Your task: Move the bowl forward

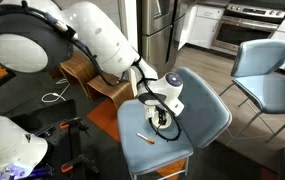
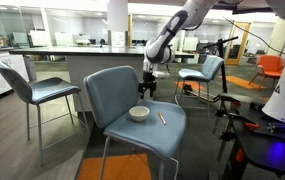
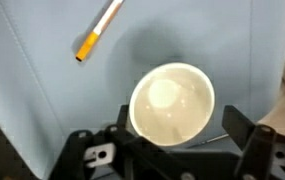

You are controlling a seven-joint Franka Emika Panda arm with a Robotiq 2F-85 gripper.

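Gripper (image 2: 148,90), jaws spread and empty, hangs above the white bowl (image 2: 139,113) near the chair seat's (image 2: 170,138) rear edge. Risk: off-centre closure could tip the shallow bowl toward the orange stick (image 3: 100,30).

Brightly and evenly lit from overhead in both exterior views, though grainy and soft. Blurred in wrist view, washed out to pale glare inside bowl (image 3: 172,103), shadowed softly on seat (image 3: 42,110) at bowl's upper rim
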